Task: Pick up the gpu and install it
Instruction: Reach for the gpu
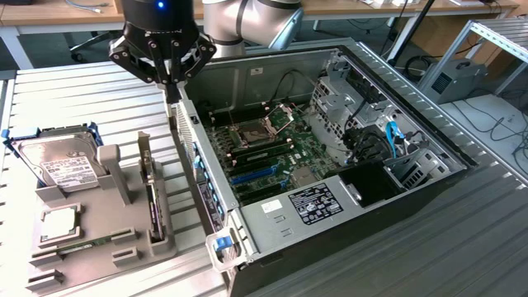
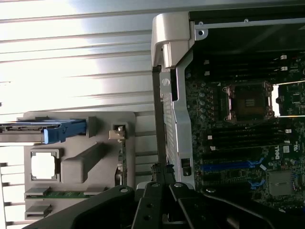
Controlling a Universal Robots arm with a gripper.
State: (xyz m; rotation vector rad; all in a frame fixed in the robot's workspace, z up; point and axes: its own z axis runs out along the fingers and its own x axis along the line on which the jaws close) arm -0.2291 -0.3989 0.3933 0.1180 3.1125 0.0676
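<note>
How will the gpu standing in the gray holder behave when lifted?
The gpu looks like a thin rigid card: probably stiff, not floppy. It stands on edge in a slot of the gray holder, so a sideways push would likely bind or tip it. Being so slim, it is probably light.

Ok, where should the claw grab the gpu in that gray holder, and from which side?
Probably its top edge, from straight above: the gpu stands on edge in the gray holder slot, thin side up, so pinch across its two flat faces.
</note>
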